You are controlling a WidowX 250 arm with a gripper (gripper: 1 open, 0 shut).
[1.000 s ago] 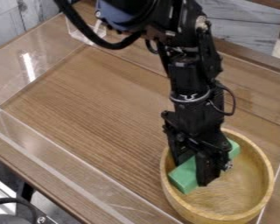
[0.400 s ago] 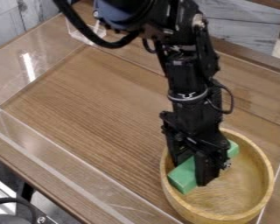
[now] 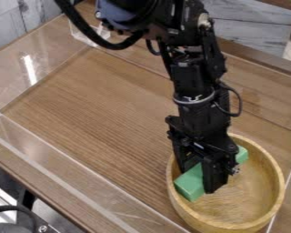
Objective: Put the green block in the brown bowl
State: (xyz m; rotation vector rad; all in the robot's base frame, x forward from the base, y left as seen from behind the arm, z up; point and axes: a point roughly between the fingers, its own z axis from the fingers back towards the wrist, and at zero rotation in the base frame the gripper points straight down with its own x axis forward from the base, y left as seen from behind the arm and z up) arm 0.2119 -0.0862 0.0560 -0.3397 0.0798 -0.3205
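The green block point(image 3: 196, 185) is a small bright green matte bar, tilted, its lower end down inside the brown bowl point(image 3: 260, 211) and its upper end partly hidden. The brown bowl is large, round, light wood with a thick rim, standing upright near the table's front right corner

Beneath and around my gripper point(image 3: 206, 178) spreads a wood-grain table point(image 3: 87, 100) fenced by clear plastic walls point(image 3: 39, 55), with a pale marbled wall point(image 3: 251, 23) behind me and darker floor point(image 3: 8, 205) off its near corner.
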